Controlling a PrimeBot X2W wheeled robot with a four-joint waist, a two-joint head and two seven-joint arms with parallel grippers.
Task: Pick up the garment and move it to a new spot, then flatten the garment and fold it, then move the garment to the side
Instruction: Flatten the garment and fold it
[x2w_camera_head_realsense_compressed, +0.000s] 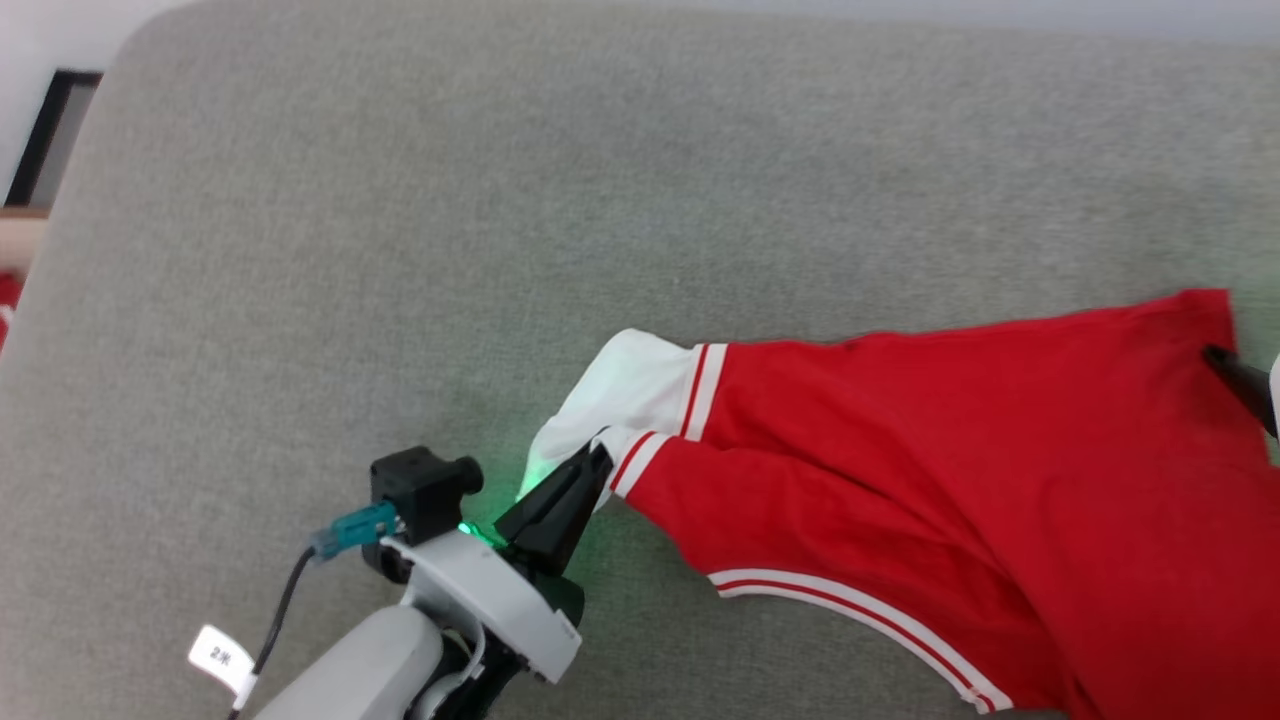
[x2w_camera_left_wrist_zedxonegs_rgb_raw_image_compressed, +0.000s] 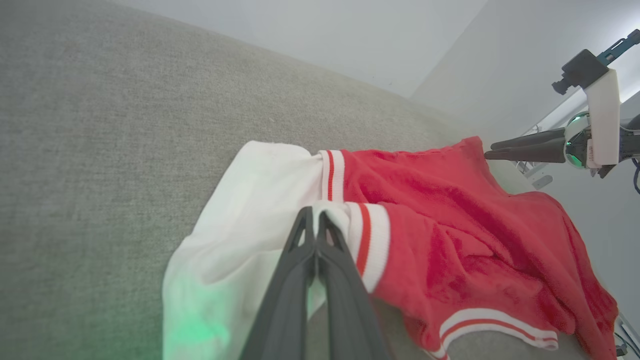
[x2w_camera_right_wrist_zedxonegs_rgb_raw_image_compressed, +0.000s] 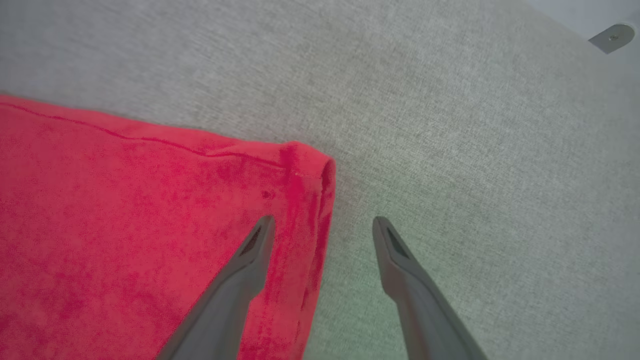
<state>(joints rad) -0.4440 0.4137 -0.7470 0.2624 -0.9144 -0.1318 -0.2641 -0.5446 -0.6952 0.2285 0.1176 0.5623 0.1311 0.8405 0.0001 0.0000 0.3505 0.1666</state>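
Lying stretched across the near right part of the grey surface (x2w_camera_head_realsense_compressed: 400, 250), the garment (x2w_camera_head_realsense_compressed: 900, 450) shows its red body, with a white sleeve (x2w_camera_head_realsense_compressed: 625, 390) pointing left. The left claw (x2w_camera_left_wrist_zedxonegs_rgb_raw_image_compressed: 315, 216) is closed tight, pinching that sleeve at its red-striped edge. At the garment's far right corner the right claw (x2w_camera_right_wrist_zedxonegs_rgb_raw_image_compressed: 324, 222) stands wide, one finger over red cloth, the other over bare grey, gripping nothing.

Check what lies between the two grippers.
The shirt, lying on the grey cushion, in the head view: the left gripper pinches its white sleeve, the open right gripper sits at its red corner.
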